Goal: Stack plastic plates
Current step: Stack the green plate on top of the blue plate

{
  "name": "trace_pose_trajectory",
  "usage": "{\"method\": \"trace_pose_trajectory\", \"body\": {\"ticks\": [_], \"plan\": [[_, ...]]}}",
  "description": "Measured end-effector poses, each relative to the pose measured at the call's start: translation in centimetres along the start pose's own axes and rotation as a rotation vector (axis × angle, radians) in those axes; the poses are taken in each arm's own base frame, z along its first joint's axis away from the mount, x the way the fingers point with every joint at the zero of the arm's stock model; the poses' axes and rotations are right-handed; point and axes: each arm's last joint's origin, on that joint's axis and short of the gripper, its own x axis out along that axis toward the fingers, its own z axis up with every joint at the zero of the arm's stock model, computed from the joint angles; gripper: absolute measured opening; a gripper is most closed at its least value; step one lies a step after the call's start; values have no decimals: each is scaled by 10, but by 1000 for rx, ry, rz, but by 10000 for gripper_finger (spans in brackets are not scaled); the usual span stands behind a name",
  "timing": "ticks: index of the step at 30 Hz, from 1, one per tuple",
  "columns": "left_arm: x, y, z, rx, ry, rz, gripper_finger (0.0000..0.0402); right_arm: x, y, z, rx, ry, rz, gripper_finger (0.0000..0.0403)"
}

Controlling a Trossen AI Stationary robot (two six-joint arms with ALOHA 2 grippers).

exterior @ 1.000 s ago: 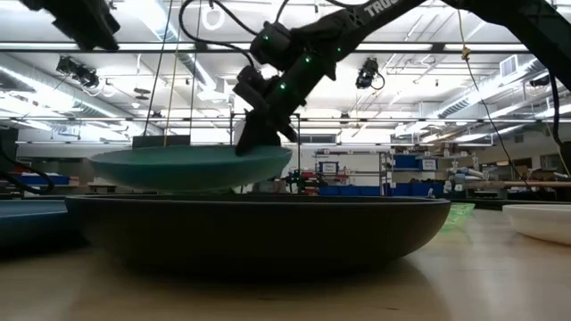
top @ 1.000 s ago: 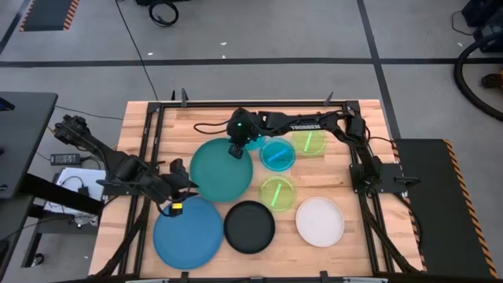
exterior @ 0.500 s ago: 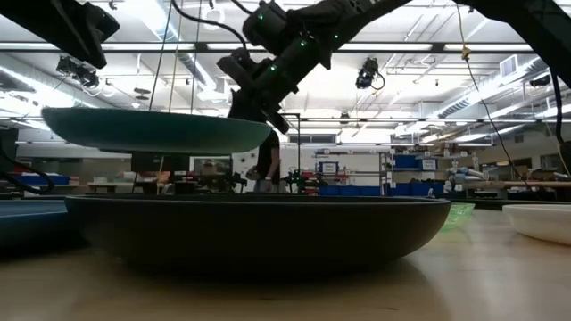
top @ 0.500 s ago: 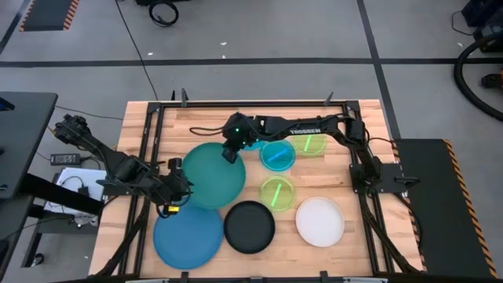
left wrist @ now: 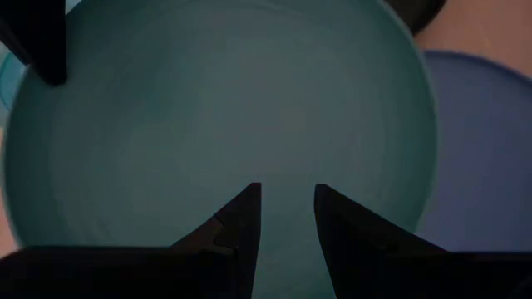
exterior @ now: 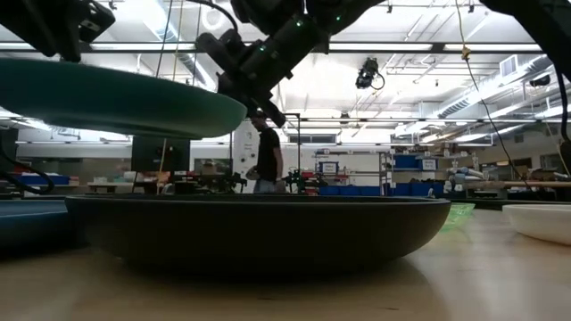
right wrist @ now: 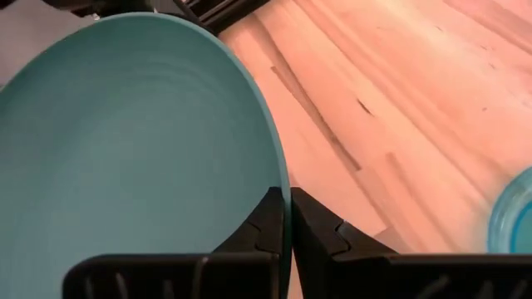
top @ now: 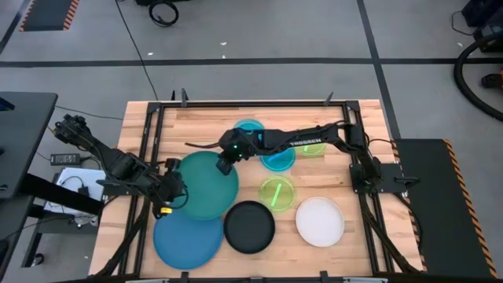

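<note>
Currently the teal plate is clenched at its rim by the right end effector and carried above the surface. It is best kept level and centred over the blue plate before release. The left end effector is parted at the plate's opposite edge, gripping nothing.

The pale wooden surface carries a blue plate, black plate, white plate, a lime plate, and apparently three more small translucent ones farther back.
</note>
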Motion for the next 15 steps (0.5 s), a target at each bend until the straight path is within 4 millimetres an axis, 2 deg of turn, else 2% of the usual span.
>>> {"method": "trace_pose_trajectory", "body": {"ticks": [10, 15], "plan": [[-2, 1, -5, 68, 42, 8, 121, -3, 27, -16, 95, -18, -19, 20], [-11, -5, -10, 110, 4, -35, 121, -7, 46, -28, 142, -38, -34, 20]]}}
